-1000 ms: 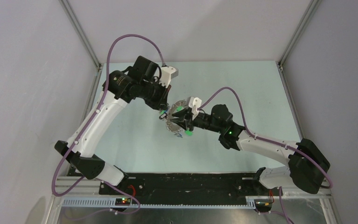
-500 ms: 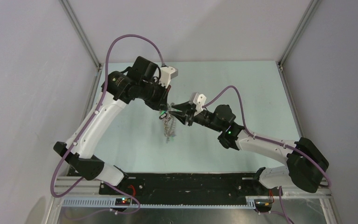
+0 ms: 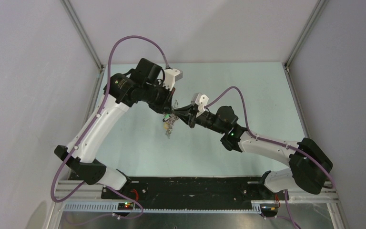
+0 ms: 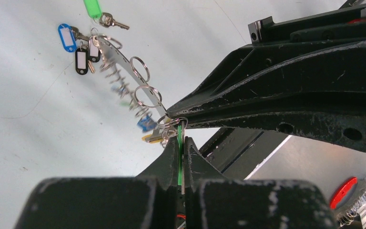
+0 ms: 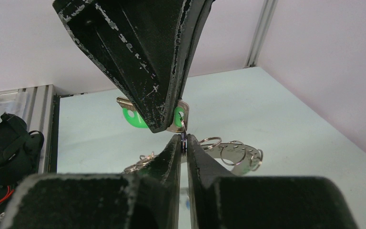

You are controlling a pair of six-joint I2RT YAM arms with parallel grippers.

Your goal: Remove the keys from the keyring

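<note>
My left gripper [image 4: 181,138] is shut on a silver key with a green tag [image 4: 179,157], held edge-on between its fingers. The same key [image 5: 183,114] shows under the left fingers in the right wrist view. My right gripper [image 5: 183,139] is shut on the small split ring [image 5: 183,130] that joins this key to the bunch. The two grippers meet tip to tip above the table's middle [image 3: 176,114]. The keyring [image 4: 124,71], a flat grey band with holes, hangs from there, carrying several small rings and keys with blue [image 4: 66,37] and black [image 4: 81,61] tags. It also shows in the right wrist view [image 5: 240,151].
A key with a green tag [image 4: 95,9] sits at the top left of the left wrist view; whether it lies loose I cannot tell. Aluminium posts [image 3: 83,36] and grey walls bound the pale green table [image 3: 248,86]. A black base rail [image 3: 195,183] runs along the near edge.
</note>
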